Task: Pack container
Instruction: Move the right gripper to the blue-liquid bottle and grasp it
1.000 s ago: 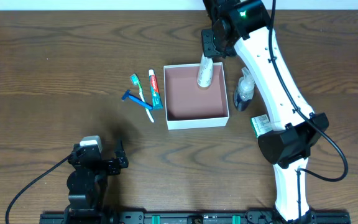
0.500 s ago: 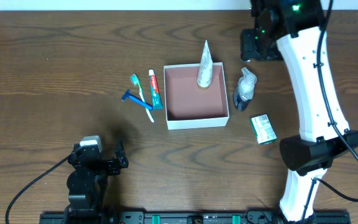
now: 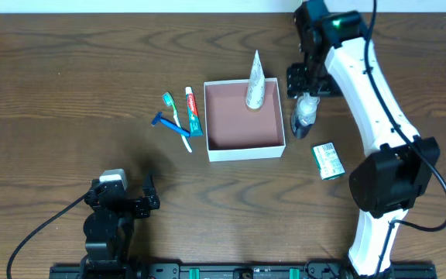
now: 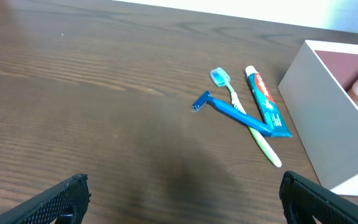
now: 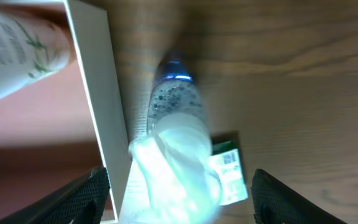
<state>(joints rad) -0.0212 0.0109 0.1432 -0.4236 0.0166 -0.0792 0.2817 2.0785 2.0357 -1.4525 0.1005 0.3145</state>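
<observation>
So far I count one item packed out of six. My left gripper (image 4: 185,180) sits parked at the near left edge of the table, jaws spread wide and empty, well apart from everything.

Moving right, three things lie on the wood just beside the box's left wall: a green toothbrush (image 3: 169,104), a blue razor (image 3: 172,125) crossing it, and a toothpaste tube (image 3: 193,111) nearest the wall. None of them has been packed.

Next comes the container (image 3: 246,149), sitting square in the middle of the table with its reddish floor mostly bare. The only thing in it is a white tube (image 3: 255,82), standing up against the back wall near the right corner. That is the part of the job I judge done.

Just outside the right wall stands a clear spray bottle (image 3: 303,113). My right gripper (image 5: 179,177) hangs directly over it with its fingers parted to either side of the spray head. The wrist picture is blurred, so I can't swear there is no contact, but the claw looks open and not yet closed on the bottle. Picking it up appears to be the step in hand.

Farthest right, a small green-and-white packet (image 3: 327,160) lies on the table near the bottle, also waiting. That leaves five items to go in.
</observation>
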